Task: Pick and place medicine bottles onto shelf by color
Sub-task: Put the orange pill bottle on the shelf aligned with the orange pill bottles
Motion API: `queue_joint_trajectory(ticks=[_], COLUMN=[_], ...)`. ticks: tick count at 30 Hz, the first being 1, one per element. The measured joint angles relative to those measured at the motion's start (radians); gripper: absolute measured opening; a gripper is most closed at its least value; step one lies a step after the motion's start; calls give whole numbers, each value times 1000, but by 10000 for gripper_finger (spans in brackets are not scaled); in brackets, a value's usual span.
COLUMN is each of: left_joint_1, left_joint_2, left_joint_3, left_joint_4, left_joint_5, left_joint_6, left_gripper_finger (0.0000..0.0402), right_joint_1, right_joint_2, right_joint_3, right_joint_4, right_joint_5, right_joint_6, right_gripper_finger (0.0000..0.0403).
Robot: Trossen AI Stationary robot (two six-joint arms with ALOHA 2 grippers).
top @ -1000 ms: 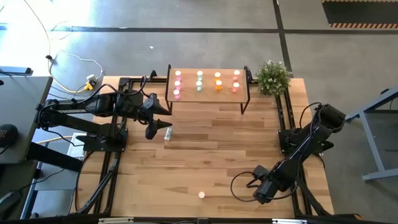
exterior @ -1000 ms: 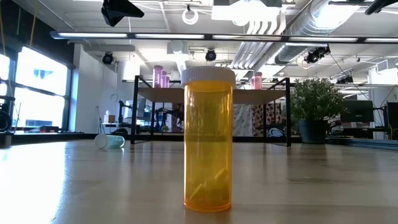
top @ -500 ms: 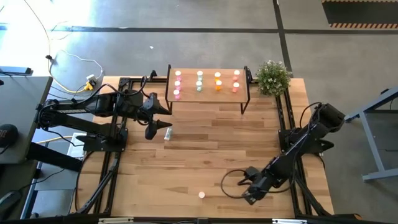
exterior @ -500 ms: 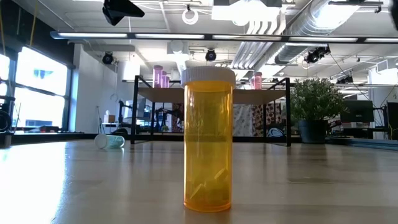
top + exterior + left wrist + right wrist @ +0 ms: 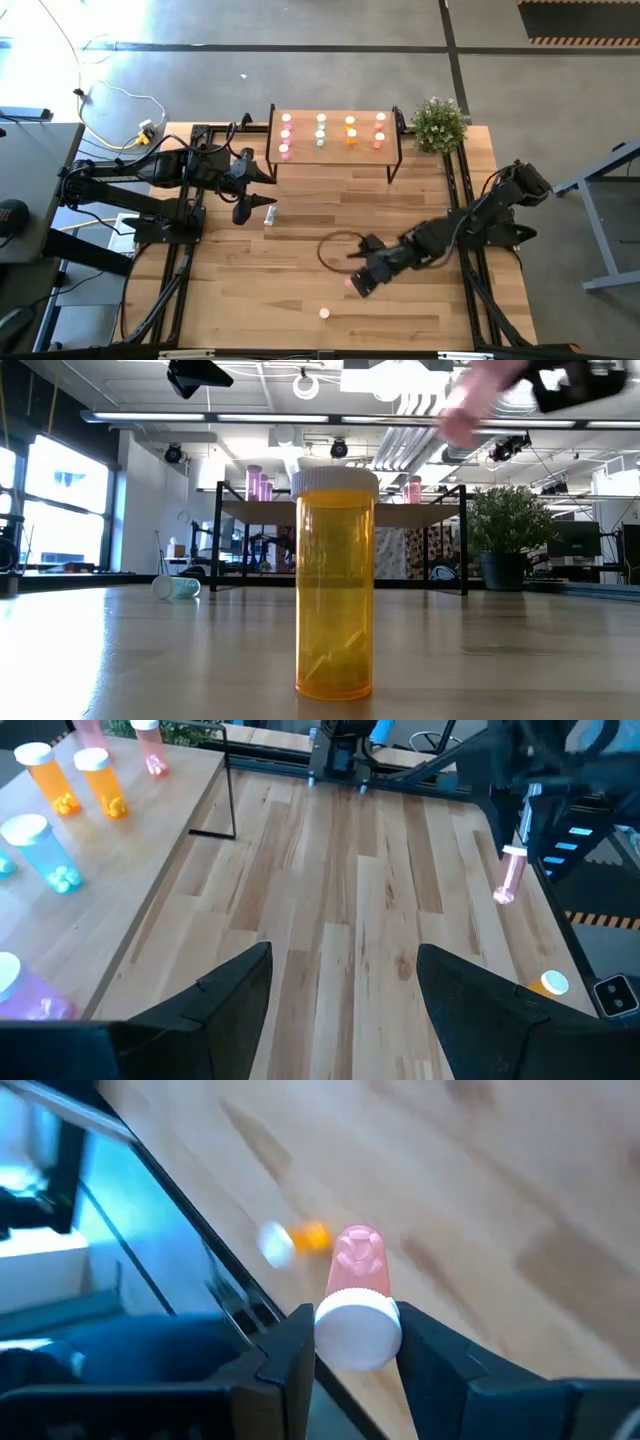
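Note:
My right gripper (image 5: 356,284) hangs over the middle of the table, right of centre, shut on a pink medicine bottle (image 5: 358,1258) with a white cap. An orange bottle (image 5: 324,313) stands upright on its base near the front edge, below and left of that gripper. The shelf (image 5: 335,150) stands at the far edge and carries several bottles in rows: pink, pale green, orange, red-pink. My left gripper (image 5: 256,192) hovers open near the shelf's left end. A pale bottle (image 5: 269,213) lies on its side just beside it. My right gripper pinches the pink bottle at its white cap end (image 5: 358,1330) between the two fingers. The fingers slant down from the table's right side. The bottle's body (image 5: 508,880) sticks out beyond the fingertips, tilted downward and lifted clear of the table.
A potted plant (image 5: 438,124) stands at the far right corner beside the shelf. Black frame rails (image 5: 180,270) run along the table's left and right sides. Bare wood lies between the shelf and the orange bottle.
My right gripper has swung from the near right corner toward the table's middle and risen, tipping less steeply downward. In the low view it now shows high up with the pink bottle, blurred. The orange bottle and the lying bottle have stayed put.

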Motion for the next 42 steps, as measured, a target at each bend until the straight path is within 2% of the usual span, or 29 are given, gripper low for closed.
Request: queue_joint_trajectory(ticks=[10,15,20,33,42], left_joint_1=[4,33,70,179,232], left_joint_2=[0,0,0,0,0], left_joint_3=[0,0,0,0,0], left_joint_4=[-4,-4,-4,-4,-4], left_joint_5=[2,55,64,64,62], left_joint_6=[26,37,47,52,28], left_gripper_finger=[241,241,241,241,241], right_joint_1=[-215,-322,-433,-743,-929], right_joint_2=[0,0,0,-1,1], right_joint_3=[218,338,450,695,710], right_joint_4=[-213,-369,-490,-773,-934], right_joint_5=[83,131,150,136,20], right_joint_6=[-237,-352,-495,-924,-1084], right_gripper_finger=[115,115,114,114,114])
